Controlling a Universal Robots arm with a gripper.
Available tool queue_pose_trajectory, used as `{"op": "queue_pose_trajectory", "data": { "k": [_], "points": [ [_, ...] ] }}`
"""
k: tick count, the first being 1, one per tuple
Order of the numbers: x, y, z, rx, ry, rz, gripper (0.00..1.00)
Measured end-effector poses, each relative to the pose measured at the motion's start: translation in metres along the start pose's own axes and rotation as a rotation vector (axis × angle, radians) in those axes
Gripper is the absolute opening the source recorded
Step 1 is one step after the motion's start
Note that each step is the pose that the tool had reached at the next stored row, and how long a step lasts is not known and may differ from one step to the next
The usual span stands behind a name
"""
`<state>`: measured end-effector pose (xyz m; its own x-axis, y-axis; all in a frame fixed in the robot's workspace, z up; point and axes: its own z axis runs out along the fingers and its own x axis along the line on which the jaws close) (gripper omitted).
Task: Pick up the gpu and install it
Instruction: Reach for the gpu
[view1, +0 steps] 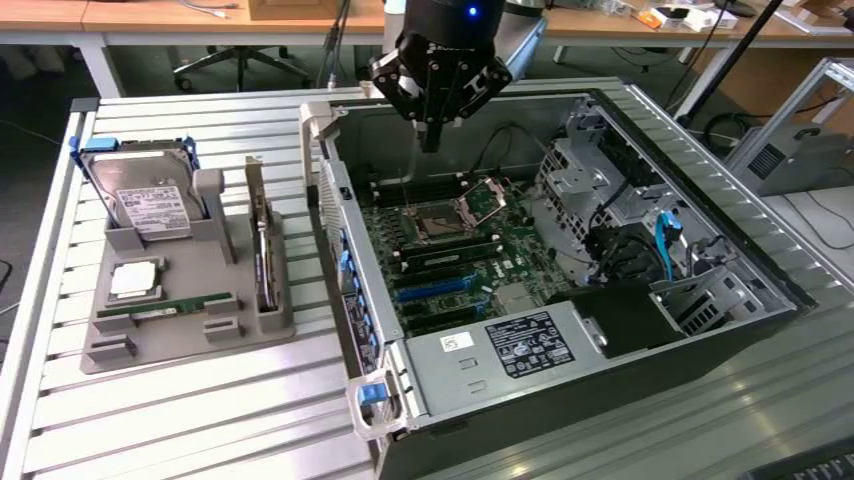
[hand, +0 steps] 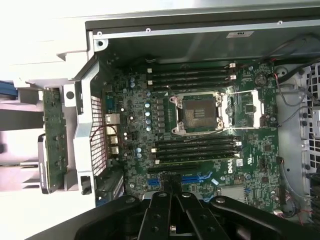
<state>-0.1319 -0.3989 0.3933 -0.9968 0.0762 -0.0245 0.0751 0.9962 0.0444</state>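
The gpu (view1: 264, 250), a thin dark card, stands on edge in a grey holder (view1: 187, 335) at the exterior view's left, outside the computer case. In the wrist view the gpu (hand: 54, 135) appears as a green board beside the case's rear wall. My gripper (view1: 429, 138) hangs above the far part of the open case, over the motherboard, well apart from the gpu. Its fingers are shut with nothing between them. In the wrist view the gripper (hand: 172, 189) points down at the blue slots of the motherboard (hand: 200, 125).
The open computer case (view1: 534, 345) lies on a slatted white table (view1: 200, 420). The holder also carries a hard drive (view1: 150, 200), a square chip (view1: 134, 280) and a green memory stick (view1: 167, 308). Drive cages and cables (view1: 641, 240) fill the case's right side.
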Motion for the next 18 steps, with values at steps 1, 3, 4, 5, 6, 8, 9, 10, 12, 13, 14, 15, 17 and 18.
{"op": "queue_pose_trajectory", "data": {
  "k": [1, 3, 4, 5, 6, 8, 9, 10, 12, 13, 14, 15, 17, 18],
  "points": [
    [0.0005, 0.0000, 0.0000, 0.0000, 0.0000, 0.000, 0.10],
    [0.0023, -0.0002, -0.0001, 0.0000, 0.0000, 0.000, 0.10],
    [0.0030, -0.0002, -0.0001, 0.0000, 0.0001, 0.000, 0.10],
    [0.0033, -0.0002, -0.0001, 0.0000, 0.0001, 0.000, 0.10],
    [0.0034, -0.0002, -0.0001, 0.0001, 0.0001, 0.000, 0.10],
    [0.0044, -0.0003, -0.0001, 0.0000, 0.0000, 0.000, 0.10],
    [0.0050, -0.0004, -0.0001, -0.0001, 0.0000, 0.000, 0.10],
    [0.0058, -0.0004, -0.0002, 0.0000, 0.0000, 0.000, 0.10],
    [0.0070, -0.0005, -0.0002, 0.0000, 0.0001, 0.000, 0.10],
    [0.0073, -0.0005, -0.0002, 0.0000, 0.0000, 0.000, 0.10],
    [0.0077, -0.0006, -0.0003, 0.0001, 0.0001, 0.000, 0.10],
    [0.0082, -0.0006, -0.0002, 0.0000, 0.0000, 0.000, 0.10],
    [0.0090, -0.0006, -0.0003, 0.0000, 0.0000, 0.000, 0.10],
    [0.0093, -0.0007, -0.0003, 0.0001, 0.0000, 0.000, 0.10]
  ]
}}
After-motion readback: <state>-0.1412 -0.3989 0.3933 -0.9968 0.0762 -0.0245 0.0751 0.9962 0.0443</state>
